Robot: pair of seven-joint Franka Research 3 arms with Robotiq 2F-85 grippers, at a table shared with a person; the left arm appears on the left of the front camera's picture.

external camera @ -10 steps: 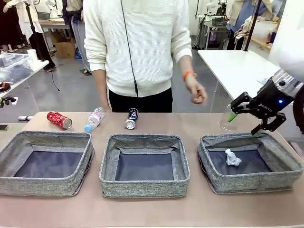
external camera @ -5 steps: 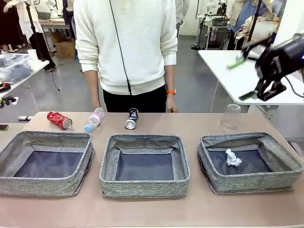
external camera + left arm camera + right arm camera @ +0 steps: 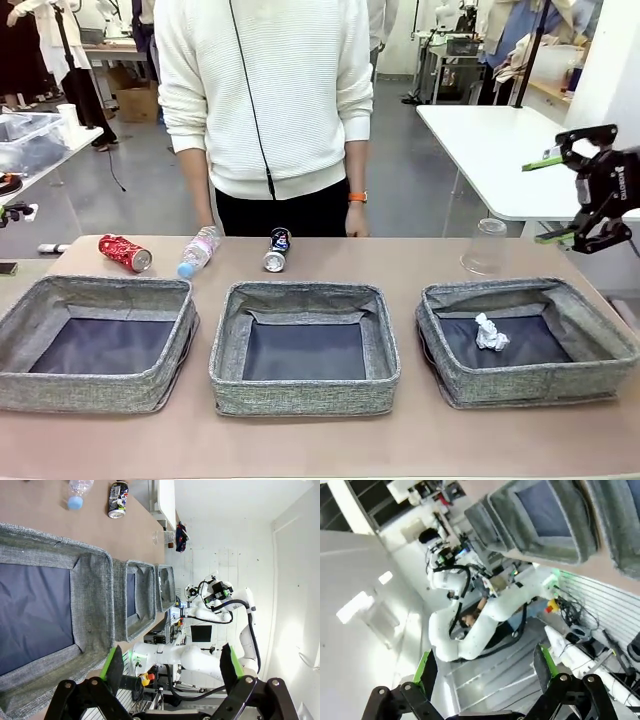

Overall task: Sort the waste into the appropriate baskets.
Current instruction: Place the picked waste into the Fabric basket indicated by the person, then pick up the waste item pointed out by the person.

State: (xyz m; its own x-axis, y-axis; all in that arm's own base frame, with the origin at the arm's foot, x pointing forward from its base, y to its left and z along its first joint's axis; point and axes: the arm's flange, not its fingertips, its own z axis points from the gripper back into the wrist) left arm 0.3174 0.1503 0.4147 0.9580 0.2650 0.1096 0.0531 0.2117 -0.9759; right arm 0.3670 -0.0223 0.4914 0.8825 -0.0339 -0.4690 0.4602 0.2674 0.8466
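Three grey baskets stand in a row: left (image 3: 90, 392), middle (image 3: 300, 395), right (image 3: 530, 385). A crumpled paper ball (image 3: 490, 333) lies in the right basket. Behind the baskets lie a red can (image 3: 125, 252), a blue-capped bottle (image 3: 199, 250) and a dark can (image 3: 277, 249). A clear cup (image 3: 486, 246) stands upside down behind the right basket. My right gripper (image 3: 550, 198) hangs open and empty in the air, above and right of the cup. In the left wrist view my left gripper (image 3: 171, 665) is open in the air off to the left, with the bottle (image 3: 75, 500) and dark can (image 3: 118, 492) beyond.
A person in a white sweater stands at the far side, one hand (image 3: 357, 217) resting near the table edge behind the dark can. A white table (image 3: 490, 140) stands at the back right. In the right wrist view the open right gripper (image 3: 484, 672) faces back toward the left arm (image 3: 470, 625).
My right gripper has lifted from the right basket's far rim, swung high, and come to the right edge. The person lowered the hand and shifted left.
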